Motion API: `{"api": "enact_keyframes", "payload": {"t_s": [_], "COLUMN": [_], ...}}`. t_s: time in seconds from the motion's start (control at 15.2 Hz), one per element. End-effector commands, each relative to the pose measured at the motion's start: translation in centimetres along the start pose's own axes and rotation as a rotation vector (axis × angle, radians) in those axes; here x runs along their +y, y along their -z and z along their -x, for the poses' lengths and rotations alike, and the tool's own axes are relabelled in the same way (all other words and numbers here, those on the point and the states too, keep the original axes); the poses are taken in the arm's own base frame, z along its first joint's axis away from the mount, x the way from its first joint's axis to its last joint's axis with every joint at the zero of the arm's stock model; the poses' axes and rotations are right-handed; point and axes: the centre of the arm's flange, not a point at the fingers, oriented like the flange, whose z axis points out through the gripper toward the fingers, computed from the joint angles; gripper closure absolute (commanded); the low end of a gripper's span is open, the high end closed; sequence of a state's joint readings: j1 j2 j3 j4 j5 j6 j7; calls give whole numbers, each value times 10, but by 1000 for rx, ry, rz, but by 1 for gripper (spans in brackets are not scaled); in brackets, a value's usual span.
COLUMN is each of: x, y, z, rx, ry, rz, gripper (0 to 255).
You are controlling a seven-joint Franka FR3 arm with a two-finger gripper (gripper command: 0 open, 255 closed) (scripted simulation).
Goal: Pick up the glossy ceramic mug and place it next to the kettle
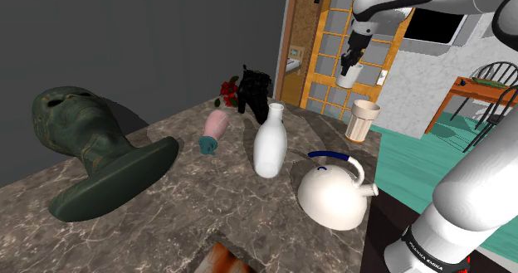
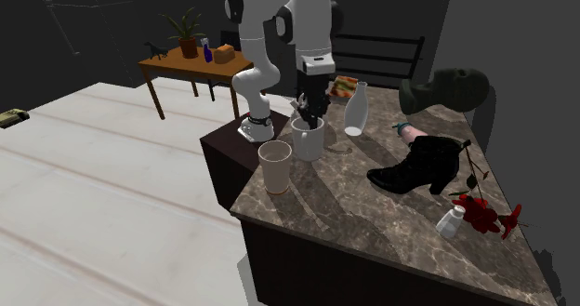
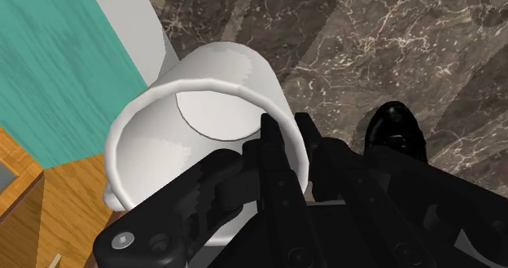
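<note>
A plain white glossy mug [image 1: 349, 75] hangs in the air above the far end of the marble table [image 1: 178, 221], well above the beige cup. My black gripper [image 1: 353, 60] is shut on its rim from above. In the wrist view one finger sits inside the mug [image 3: 199, 103] and the other outside, so the gripper [image 3: 291, 140] clamps the wall. The second exterior view has the mug [image 2: 308, 139] under the gripper [image 2: 309, 115] near the table's corner. The white kettle [image 1: 333, 196] with a blue handle stands at the table's near side, close to the stand.
A beige cup [image 1: 363, 119] stands at the table edge below the mug. A white bottle vase [image 1: 269, 140], a pink cup lying down [image 1: 215, 132], a black boot [image 1: 253, 93], a red rose [image 1: 228, 89] and a green head bust [image 1: 87, 147] share the table.
</note>
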State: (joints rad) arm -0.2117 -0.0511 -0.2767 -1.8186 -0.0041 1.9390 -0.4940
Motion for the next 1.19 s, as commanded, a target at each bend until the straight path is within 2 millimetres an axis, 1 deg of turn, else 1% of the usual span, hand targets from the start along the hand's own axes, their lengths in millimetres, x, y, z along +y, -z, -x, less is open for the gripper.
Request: {"api": "enact_keyframes", "payload": {"t_s": [0.0,0.26,1.12], "x": [1,2,-149], "y": [11,30,53], "z": [-2,-4,74], "rx": [0,0,0], "ry": [0,0,0], "rz": [0,0,0], "gripper": [255,255,255]}}
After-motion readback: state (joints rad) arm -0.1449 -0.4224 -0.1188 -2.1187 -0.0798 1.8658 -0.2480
